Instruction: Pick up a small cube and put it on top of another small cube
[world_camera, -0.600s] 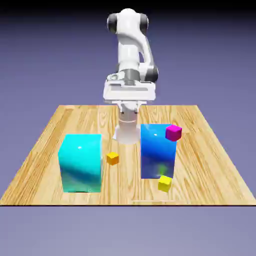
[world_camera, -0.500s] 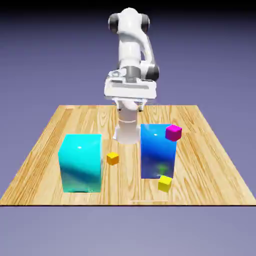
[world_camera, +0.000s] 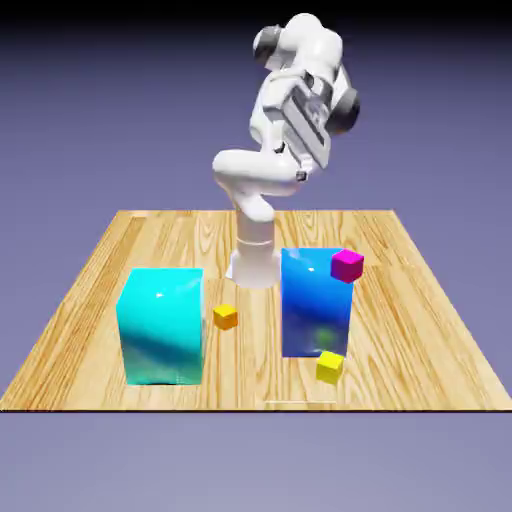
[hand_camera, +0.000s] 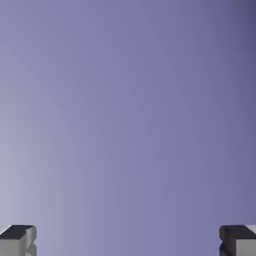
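The small cube (world_camera: 330, 367), tiny and bright yellow, lies on the wooden table (world_camera: 420, 320) near its front edge, just in front of the tall blue block (world_camera: 315, 305). My hand (world_camera: 305, 120) is raised high above the table's far side, tilted toward the exterior view's right and far from every cube. In the hand view my gripper (hand_camera: 128, 242) is open: its two grey fingertips (hand_camera: 19, 239) stand wide apart with only the blue-violet backdrop between them. No cube shows in the hand view.
A big cyan block (world_camera: 161, 325) stands on the exterior view's left. A small orange cube (world_camera: 226, 317) lies between the two blocks. A small magenta cube (world_camera: 347, 265) shows at the blue block's upper right corner. The robot's base (world_camera: 252, 262) stands behind the blocks.
The arm has swung up and toward the exterior view's right, and the hand has tipped from level above the table to steeply tilted. No cube has moved.
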